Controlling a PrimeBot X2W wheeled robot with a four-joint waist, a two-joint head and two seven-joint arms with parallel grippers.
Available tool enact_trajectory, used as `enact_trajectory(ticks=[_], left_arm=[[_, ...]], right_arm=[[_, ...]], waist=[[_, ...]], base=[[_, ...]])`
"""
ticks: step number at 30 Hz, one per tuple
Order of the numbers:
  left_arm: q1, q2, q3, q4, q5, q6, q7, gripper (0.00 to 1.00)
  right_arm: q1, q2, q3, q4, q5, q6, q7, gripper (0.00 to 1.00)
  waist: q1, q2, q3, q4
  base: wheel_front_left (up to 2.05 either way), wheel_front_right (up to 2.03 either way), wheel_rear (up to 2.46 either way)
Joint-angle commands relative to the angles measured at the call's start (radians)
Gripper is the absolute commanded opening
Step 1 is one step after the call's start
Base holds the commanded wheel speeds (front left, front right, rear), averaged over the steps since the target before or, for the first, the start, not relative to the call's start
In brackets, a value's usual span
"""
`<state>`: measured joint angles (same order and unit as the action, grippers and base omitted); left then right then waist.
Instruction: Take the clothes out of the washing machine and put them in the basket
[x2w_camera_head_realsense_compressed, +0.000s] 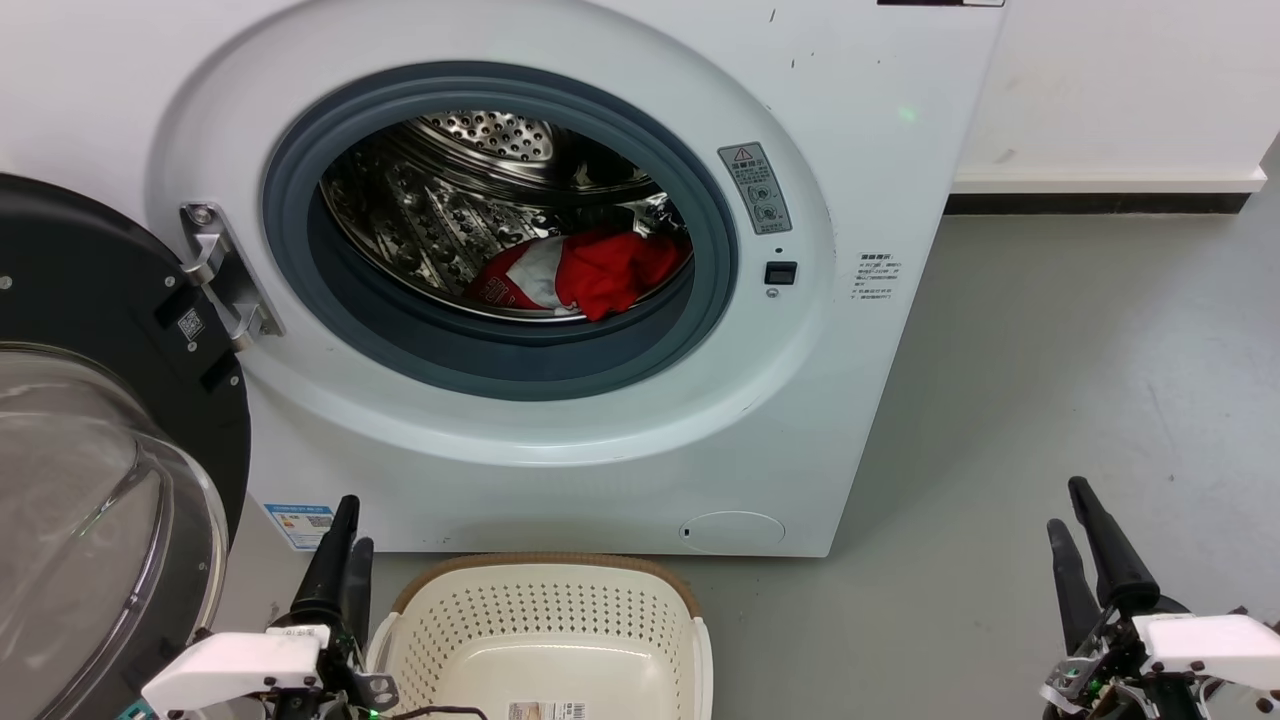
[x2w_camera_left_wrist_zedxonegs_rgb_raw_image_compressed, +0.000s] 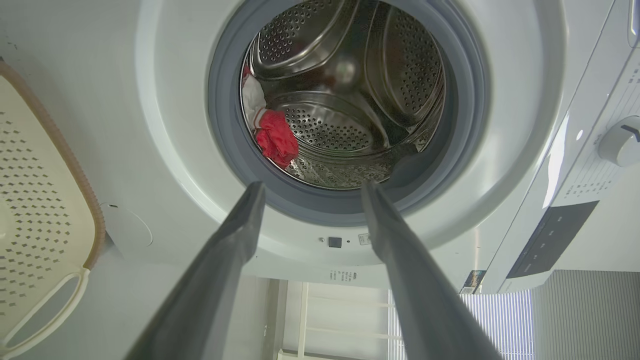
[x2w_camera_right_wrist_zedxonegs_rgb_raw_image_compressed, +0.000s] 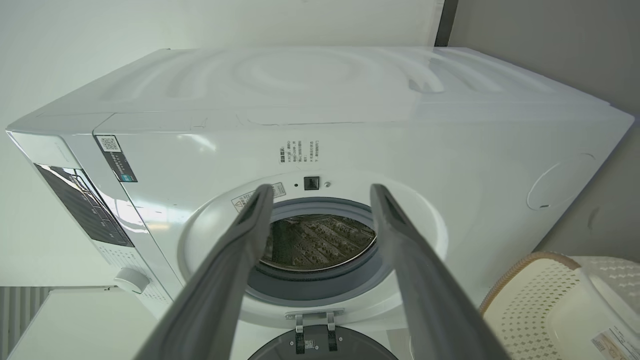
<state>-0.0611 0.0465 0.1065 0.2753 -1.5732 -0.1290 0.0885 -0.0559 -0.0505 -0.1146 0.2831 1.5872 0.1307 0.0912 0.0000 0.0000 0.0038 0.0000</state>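
clothes (x2w_camera_head_realsense_compressed: 585, 272) — soft, limp, likely light red heap inside washing machine (x2w_camera_head_realsense_compressed: 560, 470) | pinch a raised fold | left hand (x2w_camera_left_wrist_zedxonegs_rgb_raw_image_compressed: 312, 187) spread | right hand (x2w_camera_right_wrist_zedxonegs_rgb_raw_image_compressed: 322, 187) spread | basket (x2w_camera_head_realsense_compressed: 540, 562) below — empty

Warning-triangle sticker (x2w_camera_head_realsense_compressed: 755, 187) on washing machine (x2w_camera_head_realsense_compressed: 560, 480), barcode label (x2w_camera_head_realsense_compressed: 546, 711) in basket (x2w_camera_head_realsense_compressed: 545, 610), print illegible

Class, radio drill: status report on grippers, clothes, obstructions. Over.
Left gripper open, empty. Right gripper open, empty. Red clothes inside washing machine; basket looks empty. Door open, nothing blocking.
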Motion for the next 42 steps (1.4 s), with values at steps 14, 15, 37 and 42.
enact_trajectory(ticks=[14,15,37,42], left_arm=[[-0.004,0.002,-0.030,-0.113,0.295,0.057,-0.069,1.00],[-0.002,0.002,-0.033,-0.118,0.317,0.061,-0.073,1.00],[0.022,0.004,-0.103,-0.181,0.736,0.146,-0.157,1.00],[0.027,0.008,-0.115,-0.188,0.809,0.160,-0.174,1.00]], right_arm=[[0.009,-0.001,-0.007,-0.108,-0.304,0.000,-0.070,1.00],[0.012,-0.001,-0.004,-0.114,-0.326,0.000,-0.074,1.00],[0.060,-0.001,0.024,-0.231,-0.823,0.000,-0.159,1.00],[0.069,-0.001,0.028,-0.250,-0.910,0.000,-0.175,1.00]], waist=[[0.0000,0.0000,0.005,0.000],[0.0000,0.0000,0.005,-0.001],[0.0000,0.0000,0.008,-0.001],[0.0000,0.0000,0.008,0.000]], base=[[0.00,0.00,0.00],[0.00,0.00,0.00],[0.00,0.00,0.00],[0.00,0.00,0.00]])
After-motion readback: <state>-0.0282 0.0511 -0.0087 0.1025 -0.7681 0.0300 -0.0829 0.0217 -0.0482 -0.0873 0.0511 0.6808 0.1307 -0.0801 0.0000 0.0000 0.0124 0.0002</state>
